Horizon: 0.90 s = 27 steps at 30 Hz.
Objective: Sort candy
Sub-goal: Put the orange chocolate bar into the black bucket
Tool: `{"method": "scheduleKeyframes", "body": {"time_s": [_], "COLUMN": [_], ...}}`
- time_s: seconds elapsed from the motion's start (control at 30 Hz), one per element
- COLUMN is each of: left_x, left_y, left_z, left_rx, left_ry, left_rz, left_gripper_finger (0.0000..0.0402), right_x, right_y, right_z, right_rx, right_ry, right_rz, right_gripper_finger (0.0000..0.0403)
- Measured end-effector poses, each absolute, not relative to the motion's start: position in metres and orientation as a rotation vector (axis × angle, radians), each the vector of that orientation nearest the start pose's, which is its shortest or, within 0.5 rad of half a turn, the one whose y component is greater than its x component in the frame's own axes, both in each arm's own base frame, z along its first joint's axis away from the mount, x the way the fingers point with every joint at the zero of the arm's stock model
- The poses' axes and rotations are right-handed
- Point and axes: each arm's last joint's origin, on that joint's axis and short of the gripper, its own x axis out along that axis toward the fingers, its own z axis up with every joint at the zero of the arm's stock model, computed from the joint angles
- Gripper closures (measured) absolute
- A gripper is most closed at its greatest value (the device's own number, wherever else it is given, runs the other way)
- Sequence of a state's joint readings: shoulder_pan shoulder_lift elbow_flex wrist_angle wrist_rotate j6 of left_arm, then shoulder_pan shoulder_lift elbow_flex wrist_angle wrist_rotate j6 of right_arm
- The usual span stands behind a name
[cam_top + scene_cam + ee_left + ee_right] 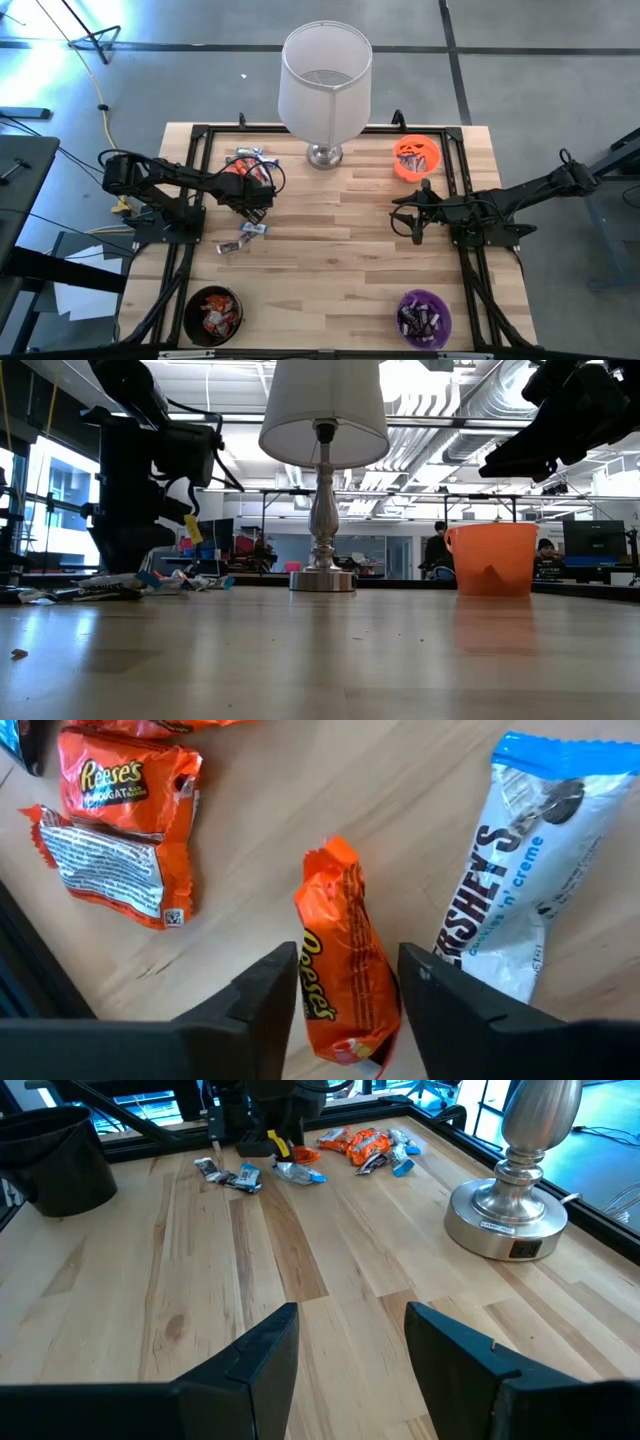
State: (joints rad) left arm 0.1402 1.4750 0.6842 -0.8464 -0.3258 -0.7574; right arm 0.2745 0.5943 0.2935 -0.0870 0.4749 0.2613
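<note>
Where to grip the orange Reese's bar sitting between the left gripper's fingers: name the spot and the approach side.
Grip the orange Reese's bar across its narrow width, mid-length. It lies flat with its long axis running away from the left gripper, whose open fingers already straddle it. Come straight down from above; the Hershey's bar lies close beside it, so keep the fingers narrow.

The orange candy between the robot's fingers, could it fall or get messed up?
Maybe. The left gripper has the orange Reese's candy between its fingers, but whether they pinch it is unclear, so it might slip when lifted. The Hershey's bar lies right beside, so a finger could nudge it.
</note>
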Motion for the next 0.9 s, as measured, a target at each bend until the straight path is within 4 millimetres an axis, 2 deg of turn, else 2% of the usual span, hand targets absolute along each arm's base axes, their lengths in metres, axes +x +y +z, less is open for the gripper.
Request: {"method": "scheduleKeyframes", "body": {"time_s": [0.3,0.4,0.53,0.67,0.8,0.9], "left_x": [0.201,0.201,0.201,0.206,0.209,0.212], "left_y": [0.037,0.037,0.037,0.033,0.022,0.011], "left_z": [0.139,0.139,0.139,0.14,0.142,0.15], "left_rx": [-0.404,-0.404,-0.437,-0.52,-0.593,-0.581], "left_ry": [1.408,1.407,1.397,1.381,1.392,1.413], "left_rz": [0.929,0.929,0.936,0.895,0.852,0.813], "left_gripper_finger": [0.036,0.0388,0.0392,0.0376,0.0359,0.035], "right_x": [0.138,0.138,0.138,0.138,0.138,0.138], "right_y": [0.025,0.025,0.025,0.025,0.025,0.025], "right_z": [0.201,0.201,0.201,0.201,0.201,0.201], "right_rx": [0.115,0.115,0.115,0.115,0.115,0.115], "right_ry": [0.333,0.333,0.333,0.333,0.333,0.333], "right_rz": [-0.243,-0.243,-0.243,-0.243,-0.243,-0.243], "right_gripper_finger": [0.0222,0.0222,0.0222,0.0222,0.0222,0.0222]}}
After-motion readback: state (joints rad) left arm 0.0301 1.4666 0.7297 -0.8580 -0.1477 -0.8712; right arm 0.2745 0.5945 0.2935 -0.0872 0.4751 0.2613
